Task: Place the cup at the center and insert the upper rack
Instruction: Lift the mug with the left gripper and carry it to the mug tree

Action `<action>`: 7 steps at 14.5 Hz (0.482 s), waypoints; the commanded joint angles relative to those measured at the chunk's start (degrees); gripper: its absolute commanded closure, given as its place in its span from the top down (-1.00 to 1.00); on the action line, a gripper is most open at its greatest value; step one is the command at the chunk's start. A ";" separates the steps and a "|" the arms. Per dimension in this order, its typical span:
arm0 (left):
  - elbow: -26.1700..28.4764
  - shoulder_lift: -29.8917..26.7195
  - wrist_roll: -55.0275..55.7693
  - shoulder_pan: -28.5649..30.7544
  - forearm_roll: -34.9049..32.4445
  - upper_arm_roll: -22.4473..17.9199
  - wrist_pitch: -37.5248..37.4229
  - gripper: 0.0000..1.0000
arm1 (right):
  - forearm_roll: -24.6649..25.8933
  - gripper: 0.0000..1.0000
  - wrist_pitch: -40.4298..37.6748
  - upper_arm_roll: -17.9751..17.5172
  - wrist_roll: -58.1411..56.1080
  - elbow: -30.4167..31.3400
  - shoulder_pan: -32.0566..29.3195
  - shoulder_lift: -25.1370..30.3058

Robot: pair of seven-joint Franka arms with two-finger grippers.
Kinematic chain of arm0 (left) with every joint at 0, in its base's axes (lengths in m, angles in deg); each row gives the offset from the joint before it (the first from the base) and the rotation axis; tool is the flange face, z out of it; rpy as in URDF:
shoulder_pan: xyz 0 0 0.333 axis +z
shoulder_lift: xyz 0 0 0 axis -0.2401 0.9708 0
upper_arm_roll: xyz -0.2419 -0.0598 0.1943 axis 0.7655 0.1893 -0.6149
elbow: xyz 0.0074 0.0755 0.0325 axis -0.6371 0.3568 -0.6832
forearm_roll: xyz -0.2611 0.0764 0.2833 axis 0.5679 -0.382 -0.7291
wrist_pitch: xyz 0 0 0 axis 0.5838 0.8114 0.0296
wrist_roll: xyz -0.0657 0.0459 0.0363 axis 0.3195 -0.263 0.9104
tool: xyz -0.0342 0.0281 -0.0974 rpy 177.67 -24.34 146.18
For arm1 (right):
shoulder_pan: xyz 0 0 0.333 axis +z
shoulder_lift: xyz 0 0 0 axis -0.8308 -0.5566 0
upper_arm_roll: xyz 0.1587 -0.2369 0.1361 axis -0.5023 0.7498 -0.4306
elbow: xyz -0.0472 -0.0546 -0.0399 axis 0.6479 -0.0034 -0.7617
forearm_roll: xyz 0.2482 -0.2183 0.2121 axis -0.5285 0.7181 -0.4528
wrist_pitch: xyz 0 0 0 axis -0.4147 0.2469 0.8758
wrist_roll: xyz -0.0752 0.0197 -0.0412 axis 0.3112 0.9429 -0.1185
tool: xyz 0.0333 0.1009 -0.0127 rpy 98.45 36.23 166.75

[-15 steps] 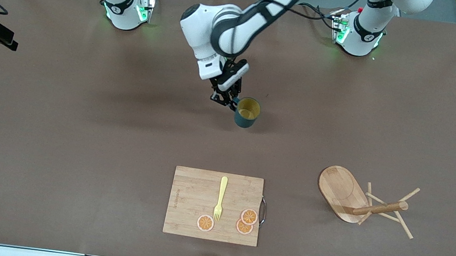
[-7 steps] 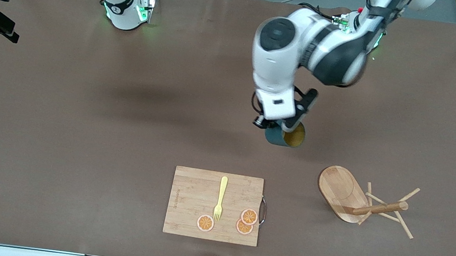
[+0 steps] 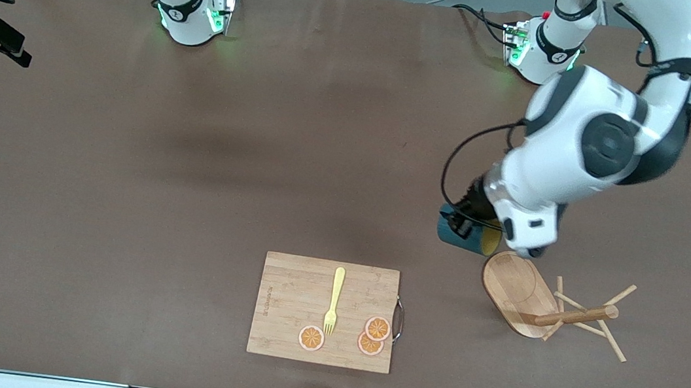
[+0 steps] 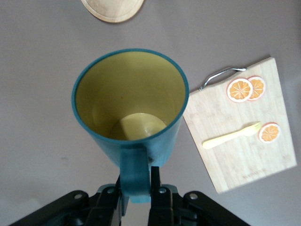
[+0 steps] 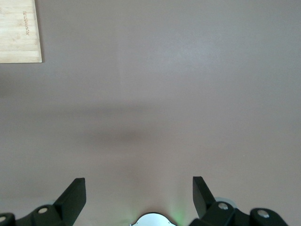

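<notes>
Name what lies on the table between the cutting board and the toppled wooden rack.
Nothing: in the front view only bare tabletop separates the cutting board from the upper rack. The cup hangs in the left gripper, above that stretch.

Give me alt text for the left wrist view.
The left pincer grips the teal cup by its handle over the brown table. The cutting board holds a fork and orange slices.

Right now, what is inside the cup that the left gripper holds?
Nothing: the cup, held by its handle in the left gripper, shows a bare yellowish inside down to the bottom; nothing is covered.
</notes>
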 commanded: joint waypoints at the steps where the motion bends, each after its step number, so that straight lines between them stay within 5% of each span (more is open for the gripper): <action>1: -0.45 0.39 -7.97 5.87 9.59 0.50 -0.01 -0.99 | -0.05 1.00 0.37 0.06 -0.30 1.55 -0.05 1.63; 7: -0.28 3.28 -18.97 16.60 26.82 0.50 -0.62 -0.99 | 2.50 1.00 0.28 -0.20 -0.65 1.46 0.13 1.89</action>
